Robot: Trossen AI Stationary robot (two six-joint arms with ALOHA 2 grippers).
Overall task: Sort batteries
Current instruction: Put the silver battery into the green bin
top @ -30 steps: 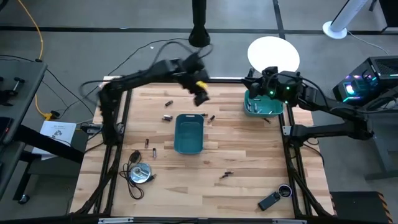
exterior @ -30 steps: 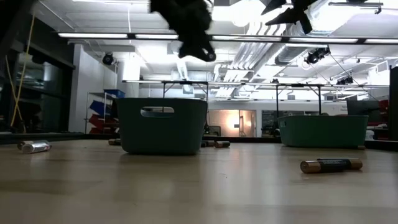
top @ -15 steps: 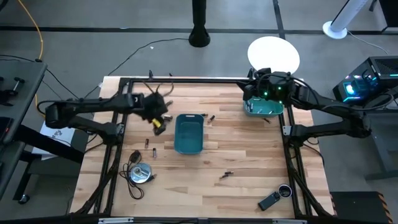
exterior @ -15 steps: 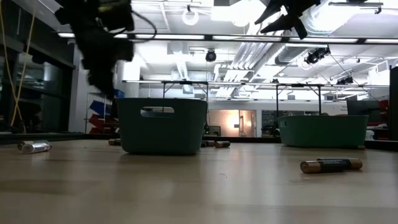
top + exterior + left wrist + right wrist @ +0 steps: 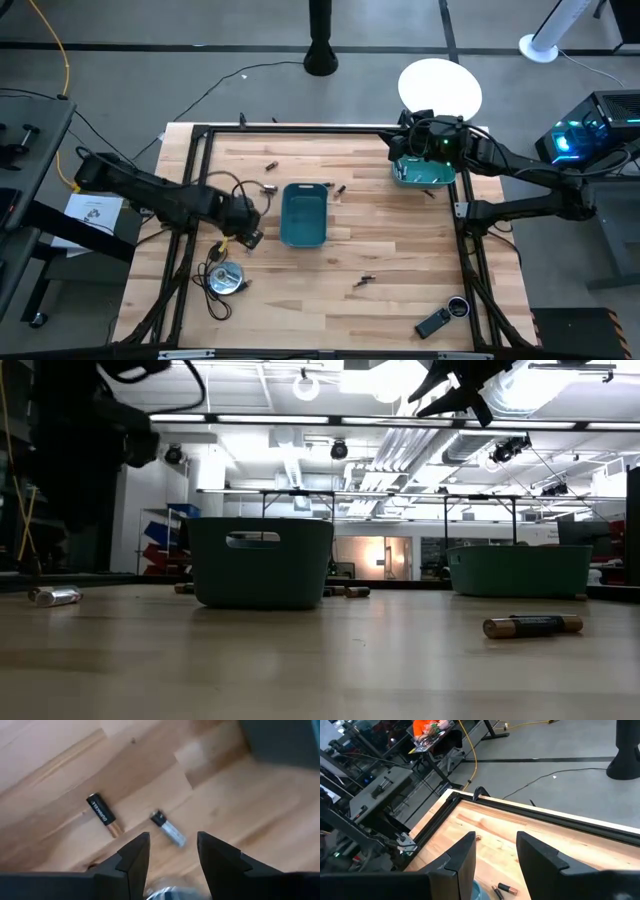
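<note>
Several small batteries lie flat on the wooden table. Two of them, a dark one with a coppery end (image 5: 103, 814) and a silvery one (image 5: 169, 827), lie just ahead of my left gripper (image 5: 172, 852), which is open and touches nothing. In the high view my left gripper (image 5: 245, 225) hovers over this pair, left of the middle teal bin (image 5: 303, 215). My right gripper (image 5: 410, 140) is open and raised over the far edge of the right teal bin (image 5: 422, 173). Other batteries (image 5: 363, 282) (image 5: 270, 164) are scattered about.
A round silver disc with a black cable (image 5: 224, 278) lies close to the left gripper on its near side. A black remote-like device (image 5: 433, 322) sits near the near right corner. Low down, a battery (image 5: 532, 625) lies in front of the right bin (image 5: 518, 570).
My left gripper has swung from above the far end of the middle bin toward the table's left, then toward the near edge and down, ending over the two batteries left of the bin. My right arm has sunk slightly.
</note>
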